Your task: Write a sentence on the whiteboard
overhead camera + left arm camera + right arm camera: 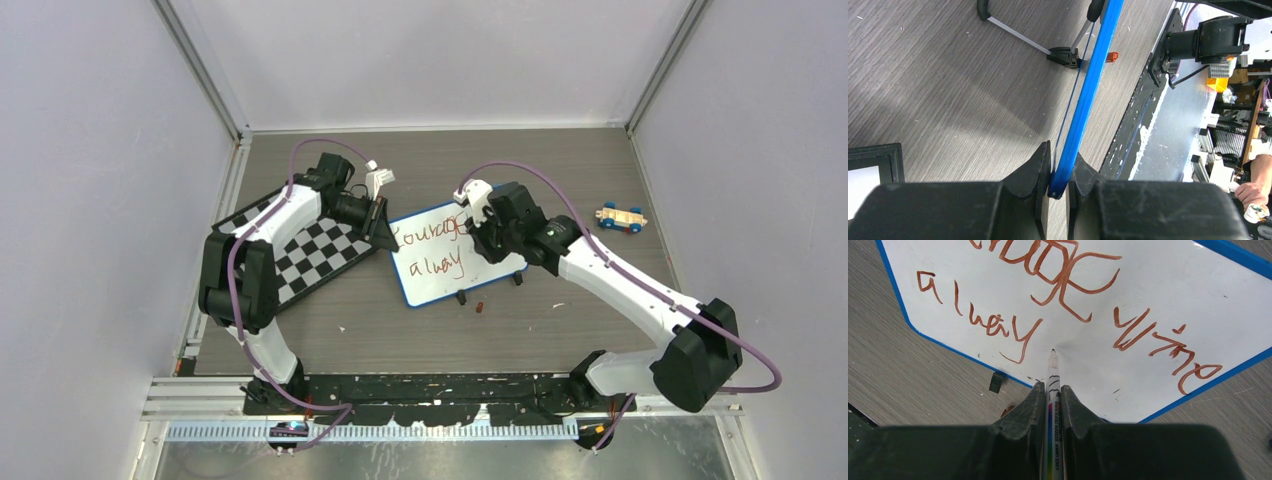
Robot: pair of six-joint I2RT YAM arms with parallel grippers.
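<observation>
Blue-framed whiteboard (pixel 440 285) sits mid-table beside the chessboard (pixel 310 255); the left gripper (pixel 1058 172) pinches its frame edge, seemingly to steady it; the right gripper (pixel 1052 395) clamps a marker (pixel 1053 372), tip at the board just after "alway" in the sentence (pixel 993 326), apparently ready for an "s".

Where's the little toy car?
In the top view, the toy car sits alone on the table toward its far right edge, to the right of the whiteboard.
</observation>
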